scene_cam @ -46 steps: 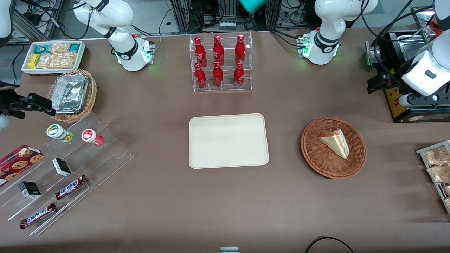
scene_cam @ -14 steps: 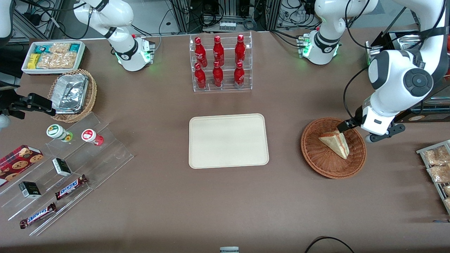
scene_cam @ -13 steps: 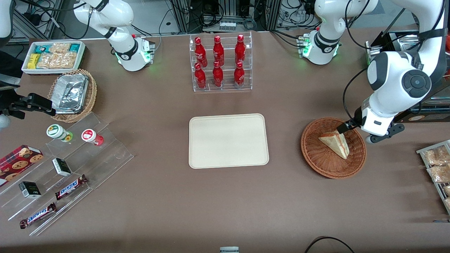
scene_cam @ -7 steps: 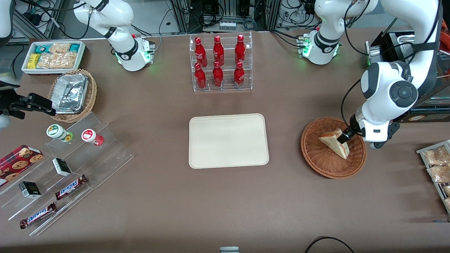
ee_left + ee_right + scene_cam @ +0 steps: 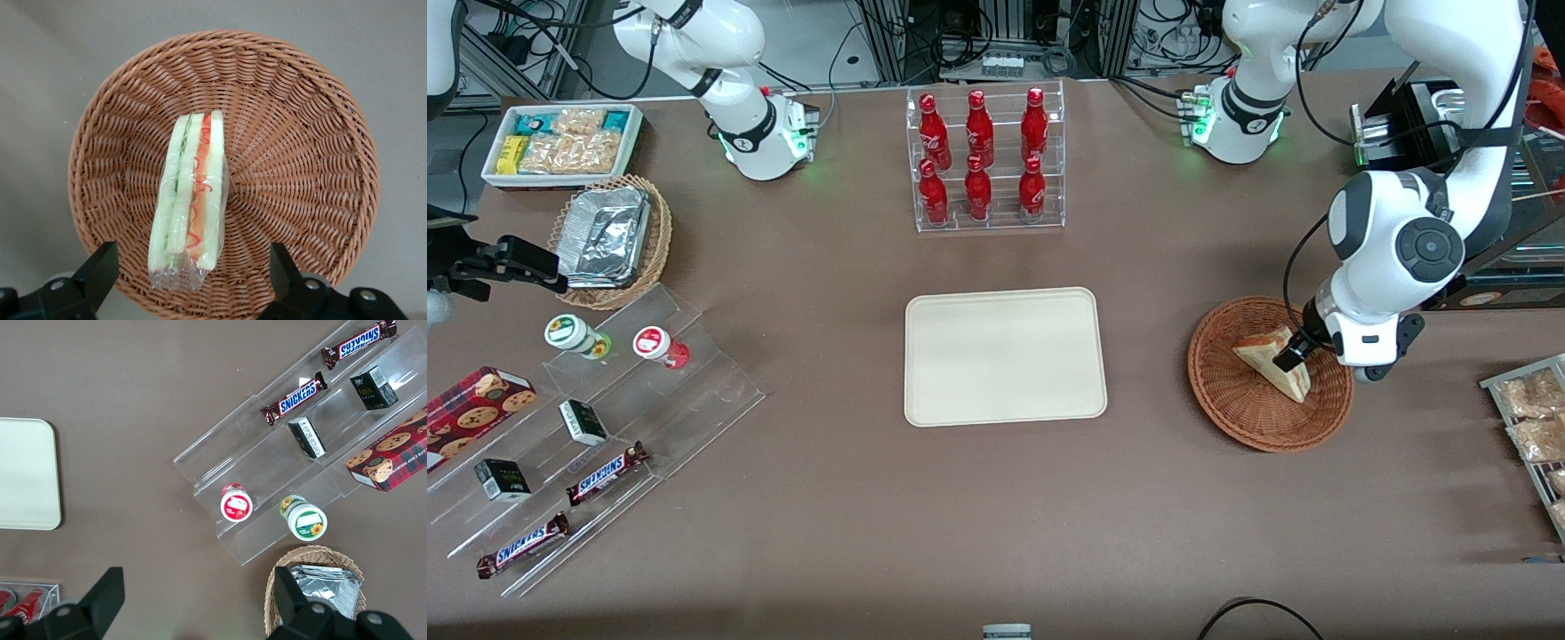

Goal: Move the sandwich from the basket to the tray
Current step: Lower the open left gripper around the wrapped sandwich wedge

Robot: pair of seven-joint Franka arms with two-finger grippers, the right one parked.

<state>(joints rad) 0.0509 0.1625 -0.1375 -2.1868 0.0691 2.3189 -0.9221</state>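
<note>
- The sandwich (image 5: 189,208) lies wrapped in the basket (image 5: 1232,400), near the table's working-arm end.
- The end effector (image 5: 1292,356) hangs right over it, fingers (image 5: 100,270) spread wide, one each side, not touching.
- The tray (image 5: 1005,356) sits mid-table.

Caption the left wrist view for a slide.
Open gripper above the wrapped sandwich lying in the wicker basket.
</note>
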